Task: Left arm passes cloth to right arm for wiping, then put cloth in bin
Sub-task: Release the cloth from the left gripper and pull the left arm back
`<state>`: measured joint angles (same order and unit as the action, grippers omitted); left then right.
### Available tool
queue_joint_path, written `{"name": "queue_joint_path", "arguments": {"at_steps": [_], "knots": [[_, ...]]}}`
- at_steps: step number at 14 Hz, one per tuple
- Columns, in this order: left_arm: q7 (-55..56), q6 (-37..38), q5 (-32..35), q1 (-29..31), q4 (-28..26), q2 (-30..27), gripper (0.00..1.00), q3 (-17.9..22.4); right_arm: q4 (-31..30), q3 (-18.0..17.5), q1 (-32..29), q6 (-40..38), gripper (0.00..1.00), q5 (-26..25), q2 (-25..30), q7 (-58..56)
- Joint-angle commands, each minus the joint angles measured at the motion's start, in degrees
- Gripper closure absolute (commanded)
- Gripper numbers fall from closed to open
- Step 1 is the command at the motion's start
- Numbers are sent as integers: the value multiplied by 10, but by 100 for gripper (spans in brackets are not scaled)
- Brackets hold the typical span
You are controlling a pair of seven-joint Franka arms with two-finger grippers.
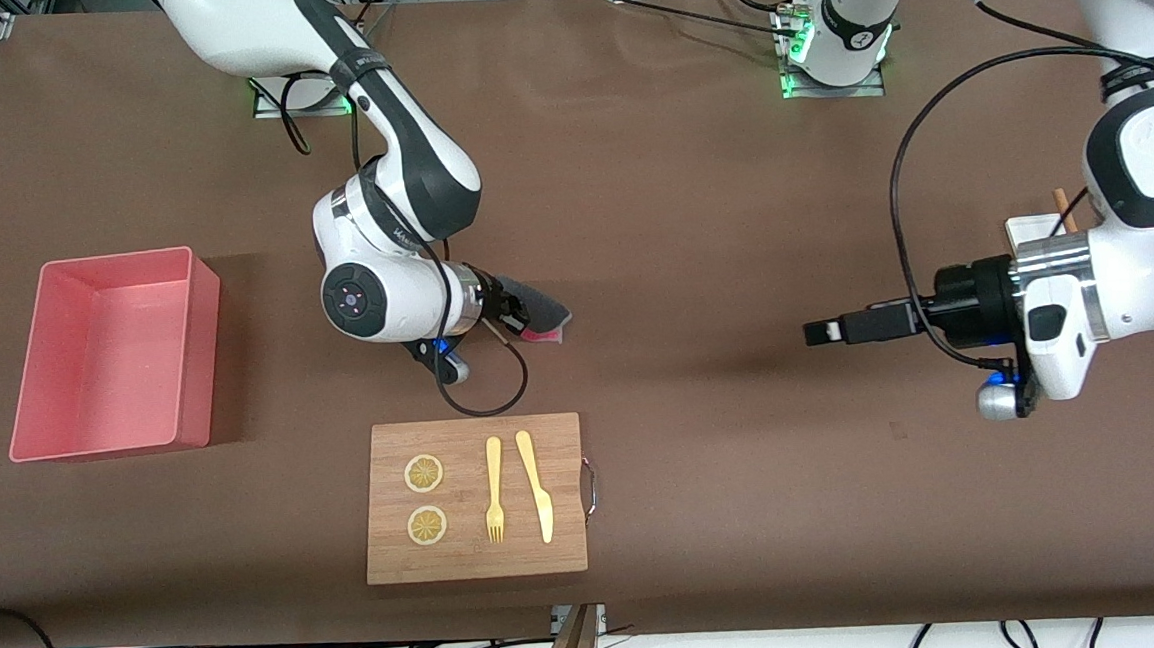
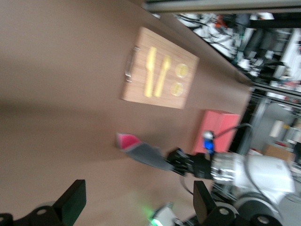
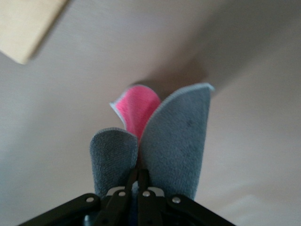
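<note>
The cloth [image 1: 539, 312] is a soft grey fuzzy towel with a pink-red reverse side that shows at its folded free end. It is bunched, not spread flat. The right hand [image 1: 514, 313] has its fingers pressed together on one edge of the cloth, holding it over the brown bench [image 1: 690, 207], above the stretch between the wooden board [image 1: 473, 498] and the robot bases. The left hand [image 1: 816, 332] hangs over the bench toward the left arm's end, holding nothing, fingers spread apart.

Count: one cloth; one pink bin [image 1: 113, 352], toward the right arm's end; one board carrying two lemon slices [image 1: 423, 474], one yellow fork [image 1: 494, 489] and one yellow knife [image 1: 536, 485].
</note>
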<state>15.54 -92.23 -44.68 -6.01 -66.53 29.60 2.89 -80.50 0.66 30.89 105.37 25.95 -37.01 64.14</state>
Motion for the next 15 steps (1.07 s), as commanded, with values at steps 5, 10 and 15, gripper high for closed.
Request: {"name": "queue_joint_path", "arguments": {"at_steps": [5, 10, 15], "knots": [[-9, 27, 330, -7, -13, -23, 0, -9, -31, -3, 8, -40, 100, -28, -9, -59], [-12, 15, 466, 19, -16, -23, 0, -4, -36, -2, -20, -28, 100, -101, -64, -138], [-57, -94, 459, 68, -47, -26, 0, -8, -38, -1, -103, -43, 100, -137, -67, -260]]}}
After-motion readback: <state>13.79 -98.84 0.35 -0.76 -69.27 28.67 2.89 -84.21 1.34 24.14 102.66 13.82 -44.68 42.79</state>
